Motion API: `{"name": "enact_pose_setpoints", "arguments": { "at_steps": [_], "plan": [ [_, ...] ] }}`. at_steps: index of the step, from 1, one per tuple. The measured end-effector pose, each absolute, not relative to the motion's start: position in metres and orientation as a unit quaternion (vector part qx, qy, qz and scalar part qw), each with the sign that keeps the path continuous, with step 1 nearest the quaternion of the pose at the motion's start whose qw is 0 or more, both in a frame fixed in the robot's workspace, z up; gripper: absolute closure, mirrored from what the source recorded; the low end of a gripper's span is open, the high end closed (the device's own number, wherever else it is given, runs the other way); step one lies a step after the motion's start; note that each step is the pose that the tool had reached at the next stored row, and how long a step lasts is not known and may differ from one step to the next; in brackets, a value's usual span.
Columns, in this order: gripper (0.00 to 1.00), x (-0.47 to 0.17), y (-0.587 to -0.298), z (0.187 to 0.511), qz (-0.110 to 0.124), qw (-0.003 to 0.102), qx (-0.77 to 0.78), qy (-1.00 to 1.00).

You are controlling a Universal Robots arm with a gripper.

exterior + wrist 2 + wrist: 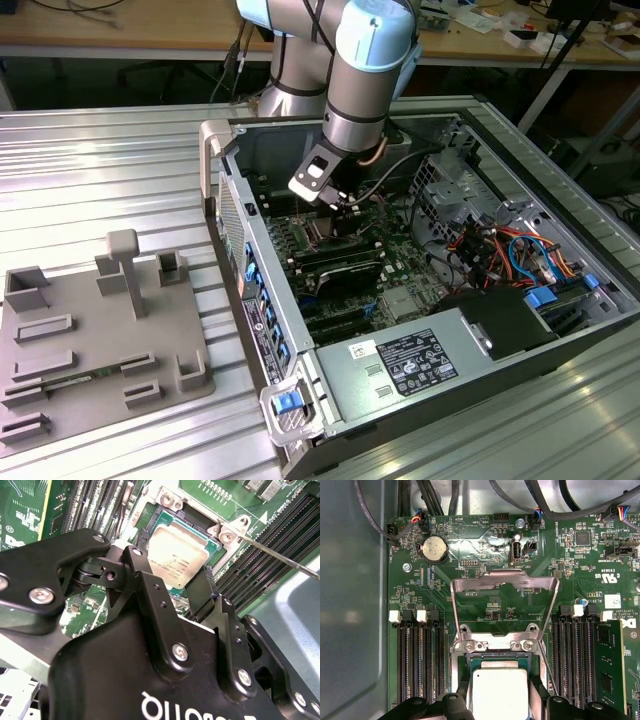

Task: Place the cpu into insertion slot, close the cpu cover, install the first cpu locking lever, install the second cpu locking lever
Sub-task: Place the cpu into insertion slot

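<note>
**While placement is under way, nothing is latched**

Where the ribbed metal table [100,170] carries the open computer case [250,250], the arm [365,80] reaches down into it from above; a grey fixture tray [100,340] lies well apart, toward the exterior view's left. Inside the case the green motherboard [485,605] lies flat, with long black memory slots [417,660] on either side of the socket; the gripper [172,562] hangs right over that socket.

The cpu cover [505,577] stands swung up on its hinge, so the board shows through its square cut-out. Just beside that hinge sits the insertion slot [496,656]. The cpu [177,555] lies level within the slot's rim, its metal top facing up; whether it is fully seated I cannot tell. The fingers [200,590] sit against two opposite edges of the cpu, so I judge the pincer to be clamped on it. A thin locking lever [280,556] angles away from a corner of the socket, not hooked down.

By my reading, the first step is in hand: the cpu is at the slot but not let go; cover and both levers are undone. Letting go would call for a level, gentle release so the chip does not shift; the cover could swing down only once the fingers are clear of its path.
</note>
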State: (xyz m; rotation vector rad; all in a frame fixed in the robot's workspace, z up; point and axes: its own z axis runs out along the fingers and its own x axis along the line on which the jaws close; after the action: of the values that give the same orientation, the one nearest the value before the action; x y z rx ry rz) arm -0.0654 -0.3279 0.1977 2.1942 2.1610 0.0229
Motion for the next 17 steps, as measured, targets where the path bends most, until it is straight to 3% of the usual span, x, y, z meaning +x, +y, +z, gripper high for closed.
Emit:
{"name": "enact_pose_setpoints", "arguments": {
  "at_steps": [17],
  "plan": [
    [0.44, -0.0638, -0.3279, 0.1977, 0.008, 0.031, 0.712, 0.701]
  ]
}}
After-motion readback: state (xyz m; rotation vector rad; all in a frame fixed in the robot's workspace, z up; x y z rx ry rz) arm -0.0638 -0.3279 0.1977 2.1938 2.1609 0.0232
